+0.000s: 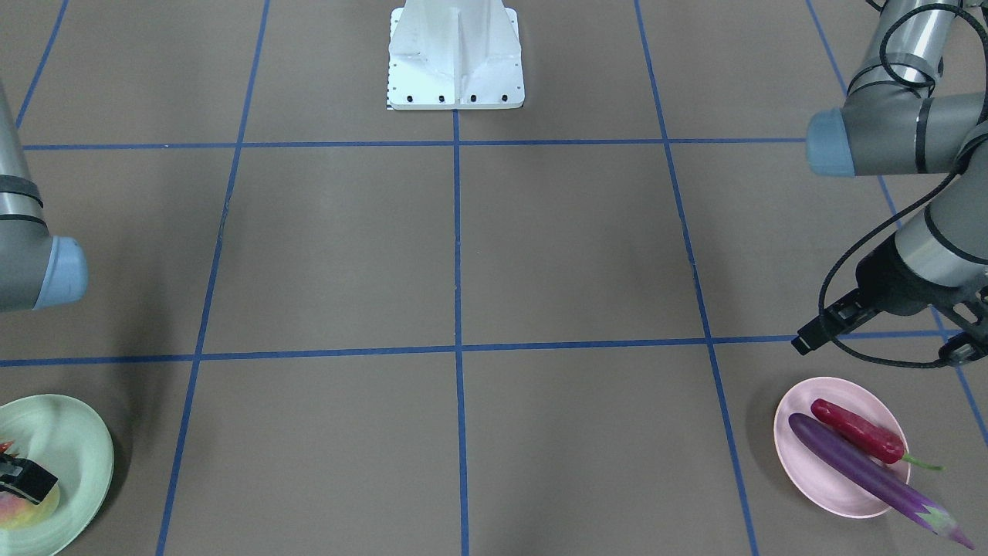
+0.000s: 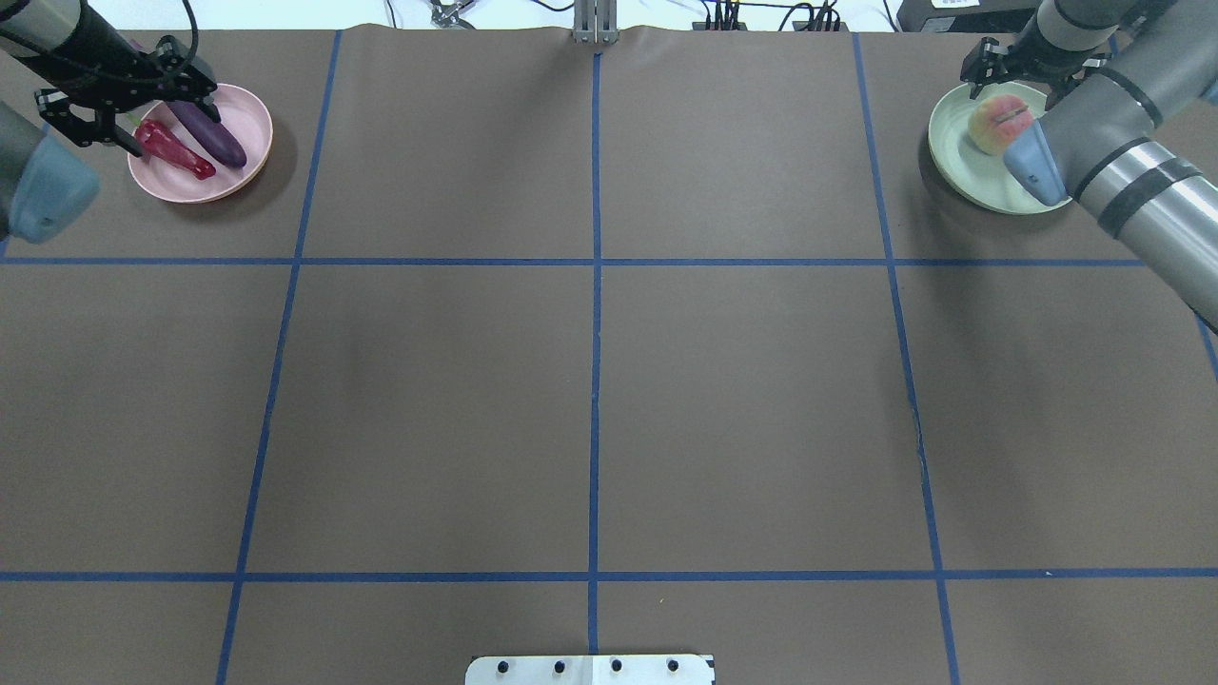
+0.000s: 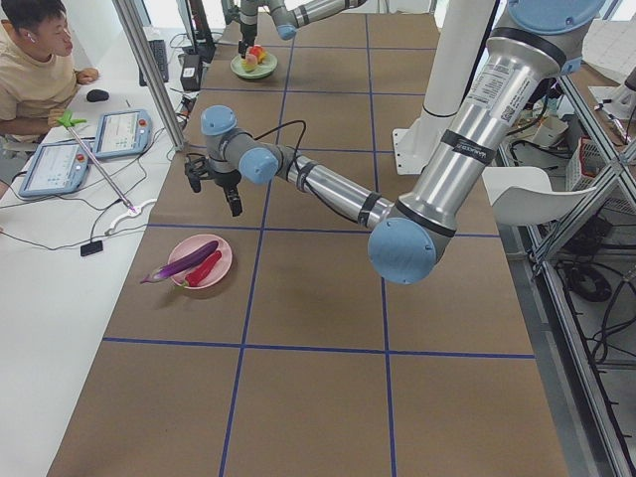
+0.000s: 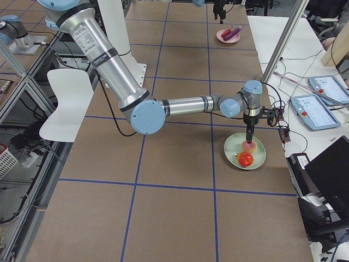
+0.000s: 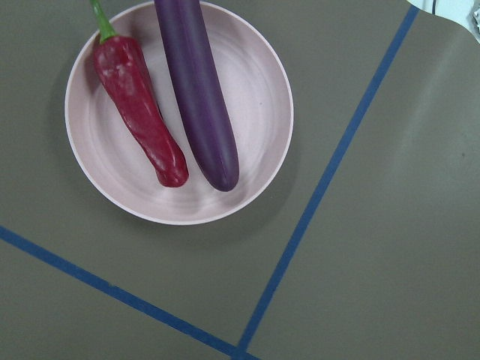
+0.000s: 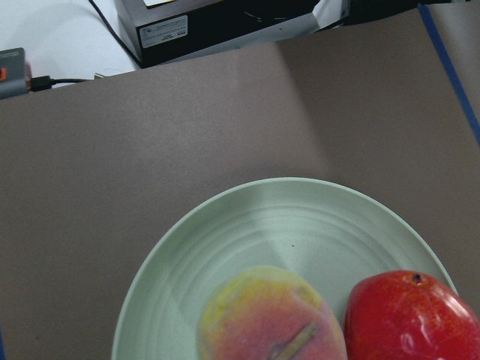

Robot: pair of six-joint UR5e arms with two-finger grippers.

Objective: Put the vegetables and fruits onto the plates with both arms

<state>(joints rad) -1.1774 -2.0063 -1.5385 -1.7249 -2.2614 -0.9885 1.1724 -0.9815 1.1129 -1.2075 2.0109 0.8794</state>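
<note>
Your eggplant point(image 5: 196, 97) lies in the pink plate point(image 5: 259, 71). In the left wrist view its long axis runs about 12 to 6 o'clock, and the front-facing view shows its cap end hanging out past the rim. The red chili pepper point(image 5: 142, 112) lies just beside it on the 9 o'clock side, running 11 to 5, stem up.

Across the table point(image 2: 428, 400), the peach point(image 6: 270, 319) and the red-orange fruit point(image 6: 412, 319) sit side by side in the mint green plate point(image 6: 262, 217), close enough that you cannot see a gap. Seen from overhead, the pink plate is at the table's 10 o'clock corner and the green one is at 2 o'clock.

The left gripper point(image 3: 215, 194) hangs with its fingers spread and holds nothing. It is raised clear of the pink plate and offset toward the robot's side of it. The right gripper point(image 4: 250, 136) points down at a slight tilt over the peach. From overhead its fingers look spread, and the front-facing view shows one finger across the fruit. You cannot tell whether it touches.

All four pieces look placed, so what remains is probably the retreat. The right arm's move turns on that finger and the peach directly beneath it, so a straight lift looks safest. A sideways pull could roll the peach into its neighbour.
</note>
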